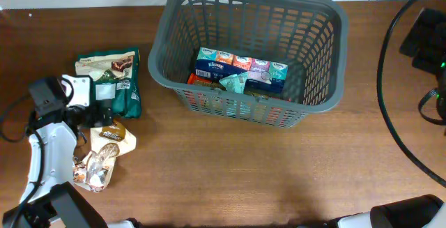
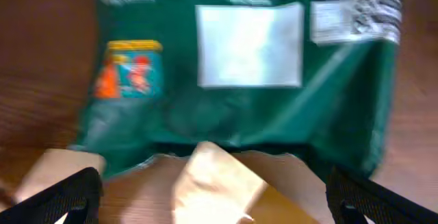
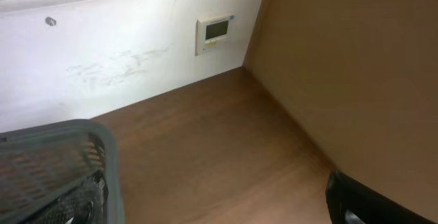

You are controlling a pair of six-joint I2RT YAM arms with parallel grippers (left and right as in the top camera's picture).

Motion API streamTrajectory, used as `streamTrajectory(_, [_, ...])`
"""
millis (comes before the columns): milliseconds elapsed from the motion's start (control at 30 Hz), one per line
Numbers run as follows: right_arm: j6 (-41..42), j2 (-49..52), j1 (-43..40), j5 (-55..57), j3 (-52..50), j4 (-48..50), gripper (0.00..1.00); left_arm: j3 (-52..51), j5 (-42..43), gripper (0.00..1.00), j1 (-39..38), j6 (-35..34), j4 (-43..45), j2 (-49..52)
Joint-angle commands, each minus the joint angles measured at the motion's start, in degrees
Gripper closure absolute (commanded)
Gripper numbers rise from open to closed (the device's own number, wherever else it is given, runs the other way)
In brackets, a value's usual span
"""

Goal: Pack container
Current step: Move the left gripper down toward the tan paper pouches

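The dark grey slotted container (image 1: 162, 47) stands at the back middle of the table and holds several tissue packs (image 1: 240, 66). Its rim also shows in the right wrist view (image 3: 102, 148). Snack packs lie at the left: a green pack (image 1: 122, 92), a tan pack (image 1: 111, 137) and a shiny wrapper (image 1: 94, 169). My left gripper (image 1: 97, 120) is open and empty, its fingers (image 2: 219, 207) spread either side of the tan pack (image 2: 219, 183), with the green pack (image 2: 239, 114) just beyond. My right gripper (image 3: 212, 210) is open and empty, right of the container.
Black cables (image 1: 383, 81) and a dark device (image 1: 425, 40) sit at the table's right edge. A white wall with a small panel (image 3: 215, 32) and a brown board (image 3: 356, 66) border the far right corner.
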Motion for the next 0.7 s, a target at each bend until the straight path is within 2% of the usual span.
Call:
streamTrajectory(0, [0.5, 0.0, -0.5, -0.1, -0.1, 0.1, 0.01, -2.3, 3.1, 0.0, -0.9, 2.1, -0.4, 0.3])
streamTrajectory(167, [0.5, 0.0, -0.5, -0.1, -0.1, 0.2, 0.01, -3.3, 1.9, 0.01, -0.9, 4.6, -3.6, 0.3])
streamTrajectory(367, [0.3, 0.2, -0.5, 0.0, -0.1, 0.2, 0.01, -3.3, -3.9, 0.0, -0.9, 6.3, -7.9, 0.3])
streamTrajectory(667, [0.3, 1.6, -0.5, 0.3, -0.1, 0.3, 0.01, -5.7, -4.3, 0.0, -0.9, 10.1, -10.2, 0.3])
